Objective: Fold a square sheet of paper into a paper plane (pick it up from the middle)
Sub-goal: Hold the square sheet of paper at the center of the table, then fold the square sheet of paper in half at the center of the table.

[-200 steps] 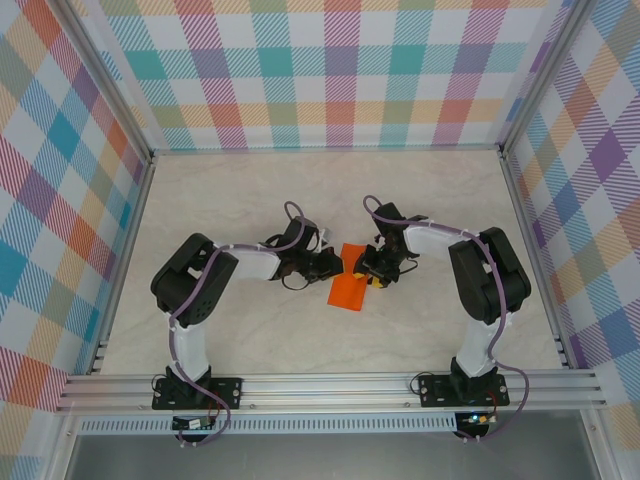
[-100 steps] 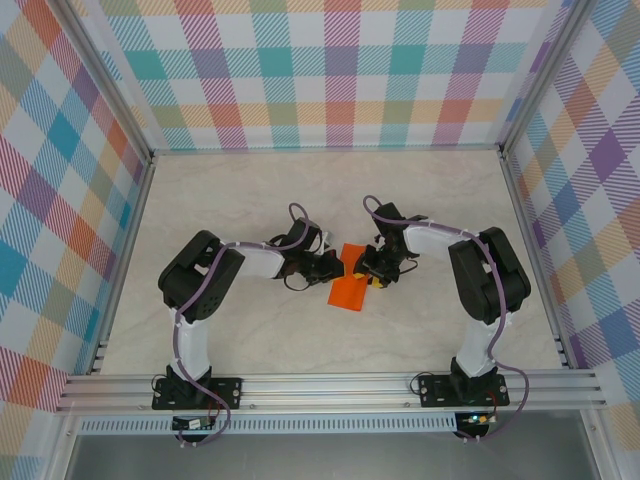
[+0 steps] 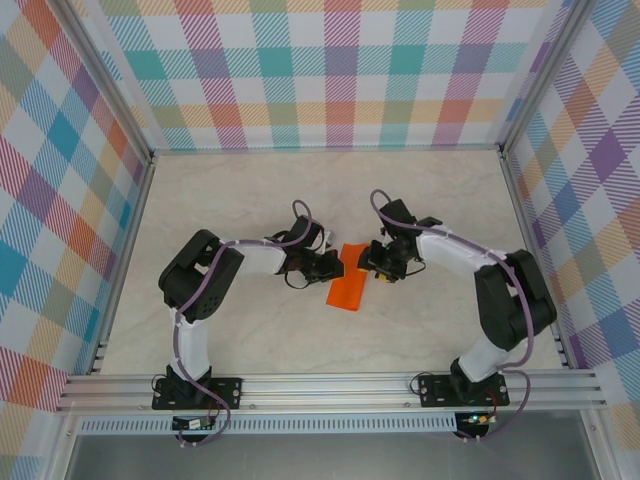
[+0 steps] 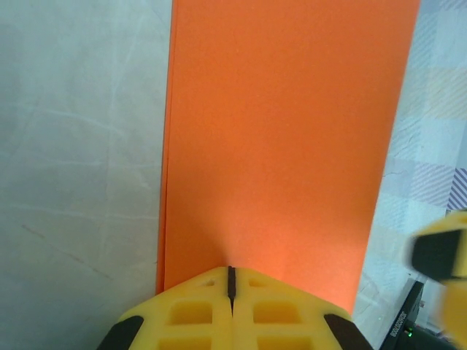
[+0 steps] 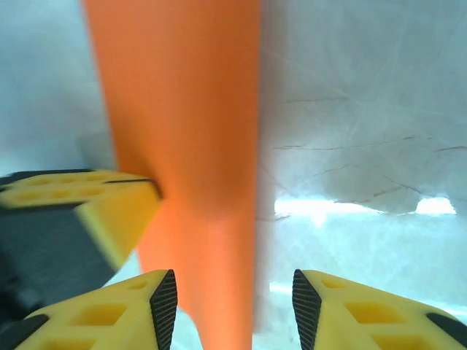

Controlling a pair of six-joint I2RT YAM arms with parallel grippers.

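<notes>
The square sheet of paper (image 3: 350, 286) is a bright orange rectangle, folded narrow, lying on the pale table between the two arms. My left gripper (image 3: 334, 268) is shut, and its yellow tips (image 4: 232, 273) rest on the near edge of the paper (image 4: 284, 131) without pinching it. My right gripper (image 3: 379, 269) is open at the sheet's other side. In the right wrist view the orange strip (image 5: 190, 109) runs down between the right gripper's (image 5: 233, 310) ribbed pads, nearer the left one. The left gripper's fingers (image 5: 109, 200) touch the strip's left edge.
The marbled table (image 3: 250, 200) is walled on three sides by plaid panels (image 3: 330, 70). An aluminium rail (image 3: 330, 385) with both arm bases runs along the near edge. A blurred yellow finger (image 4: 445, 251) of the right gripper shows at the left wrist view's right edge.
The right arm's elbow has swung out to the right and its jaws have opened a little wider. The left gripper stays shut on the paper's edge, and the paper has barely moved.
</notes>
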